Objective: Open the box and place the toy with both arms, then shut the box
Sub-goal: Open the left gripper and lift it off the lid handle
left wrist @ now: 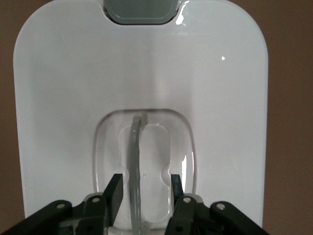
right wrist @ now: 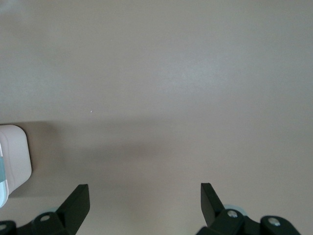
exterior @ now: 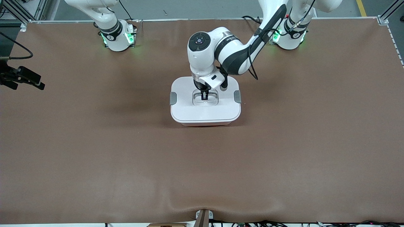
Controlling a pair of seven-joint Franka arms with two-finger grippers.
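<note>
The white box (exterior: 205,110) stands mid-table with its lid on and grey clips (exterior: 173,98) at both ends. My left gripper (exterior: 204,94) reaches down into the lid's recessed centre. In the left wrist view the left gripper (left wrist: 145,188) is open, and the thin clear handle (left wrist: 134,161) runs between its fingers with a gap on each side. My right gripper (exterior: 39,83) hangs open at the right arm's end of the table. In its wrist view the right gripper (right wrist: 145,196) is over bare mat, with a corner of the box (right wrist: 14,156) at the edge. The toy is out of view.
A brown mat (exterior: 284,157) covers the whole table. Both arm bases (exterior: 118,37) stand with green lights along the edge farthest from the front camera. A small bracket (exterior: 203,217) and cables sit at the table's nearest edge.
</note>
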